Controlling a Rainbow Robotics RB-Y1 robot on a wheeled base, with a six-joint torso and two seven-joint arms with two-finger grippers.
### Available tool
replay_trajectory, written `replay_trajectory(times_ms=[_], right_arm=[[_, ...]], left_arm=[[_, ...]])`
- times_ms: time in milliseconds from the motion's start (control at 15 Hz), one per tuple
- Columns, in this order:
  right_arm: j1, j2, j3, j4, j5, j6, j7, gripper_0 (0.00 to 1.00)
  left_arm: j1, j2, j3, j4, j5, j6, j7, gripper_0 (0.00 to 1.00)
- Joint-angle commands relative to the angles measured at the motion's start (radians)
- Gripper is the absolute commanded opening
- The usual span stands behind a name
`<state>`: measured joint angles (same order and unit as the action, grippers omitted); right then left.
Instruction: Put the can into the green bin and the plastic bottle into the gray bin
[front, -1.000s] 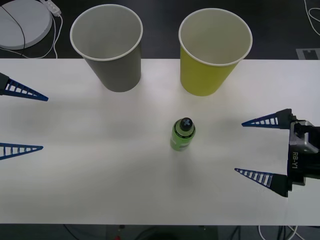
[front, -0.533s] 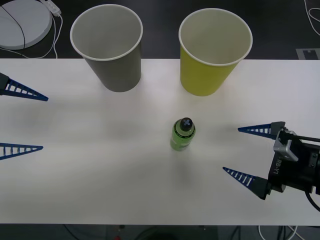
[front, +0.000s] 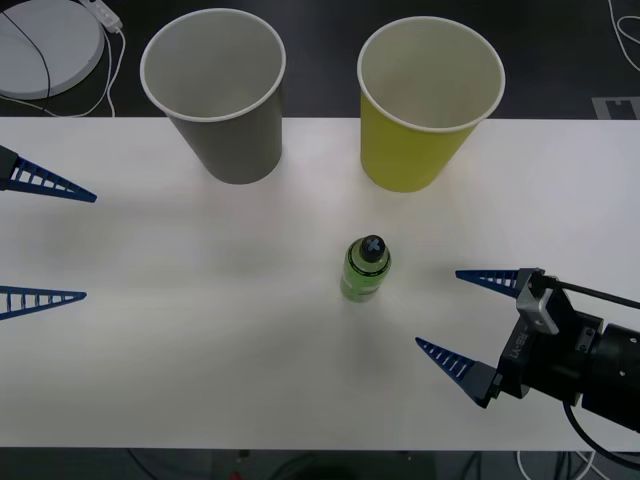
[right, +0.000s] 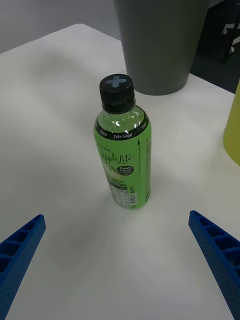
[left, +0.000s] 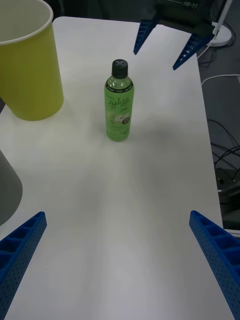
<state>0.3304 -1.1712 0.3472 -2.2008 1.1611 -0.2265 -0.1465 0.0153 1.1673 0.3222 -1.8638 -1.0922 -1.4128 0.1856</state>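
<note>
Near the middle of the white bench I see the plastic bottle standing upright, black cap on top, label facing my right wrist camera; nothing touches it. Behind it, at the far edge of the bench, I have the green bin a little to the right and the gray bin to the left; both stand upright with mouths open, apart from each other and well apart from the bottle. I have the right tool just to the right of the bottle and slightly nearer me, low over the bench, its two blue fingers spread wide and pointing toward the bottle; from the right wrist camera the bottle sits ahead of the gap between the fingers, not yet between them. My left tool sits at the left edge of the bench, well away from the bottle, fingers also spread and holding nothing; its camera looks across the bench at the bottle, the green bin and the right tool beyond.
</note>
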Motion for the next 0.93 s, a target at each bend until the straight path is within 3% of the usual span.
replay_trajectory(times_ms=[67, 467, 933], right_arm=[[-0.024, 0.025, 0.018, 0.021, -0.040, -0.001, 0.002, 1.00], [-0.097, 0.113, 0.061, 0.075, -0.023, -0.001, 0.039, 1.00], [-0.122, 0.168, 0.076, 0.124, 0.014, -0.001, 0.079, 1.00]], left_arm=[[0.000, 0.000, 0.000, 0.000, 0.000, 0.000, 0.000, 1.00], [0.000, 0.000, 0.000, 0.000, 0.000, 0.000, 0.000, 1.00], [0.000, 0.000, 0.000, 0.000, 0.000, 0.000, 0.000, 1.00]])
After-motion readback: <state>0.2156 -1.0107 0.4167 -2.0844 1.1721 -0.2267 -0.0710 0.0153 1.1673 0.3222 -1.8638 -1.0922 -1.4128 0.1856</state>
